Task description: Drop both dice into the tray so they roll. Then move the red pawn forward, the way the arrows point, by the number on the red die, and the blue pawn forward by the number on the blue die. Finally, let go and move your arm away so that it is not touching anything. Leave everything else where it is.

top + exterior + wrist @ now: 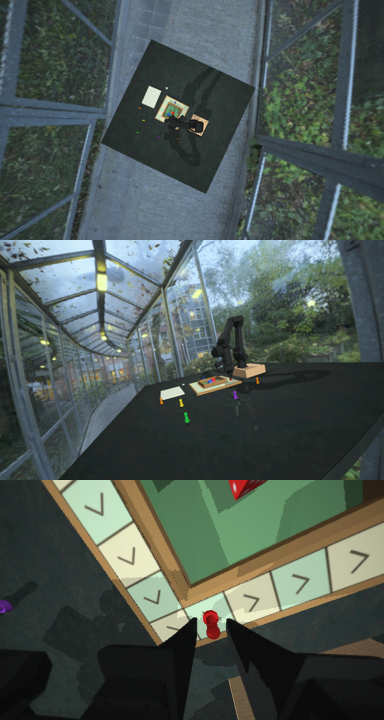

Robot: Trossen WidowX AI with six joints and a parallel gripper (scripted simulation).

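Note:
The red pawn [230, 379] [212, 626] stands on a pale green square of the arrow board [135, 555], beside the corner square. My gripper [230, 377] [211, 621] is partly open, its fingers on either side of the pawn with a gap at each side in the wrist view. The red die [173, 112] [213, 379] [242, 487] and blue die [168, 114] [210, 381] lie in the tray [215, 383] [260, 566]; their top numbers are not readable now. The blue pawn [175, 102] [203, 377] stands on the board's far side. The arm hides the red pawn in the top view.
A purple pawn [158, 137] [235, 395] [4, 606], yellow pawn [143, 120] [181, 403], green pawn [137, 132] [186, 417] and two orange pawns stand off the board. A white slab [151, 97] [172, 392] and small white object [166, 88] [183, 384] lie beyond it. My arm's wooden base [252, 371] is close by.

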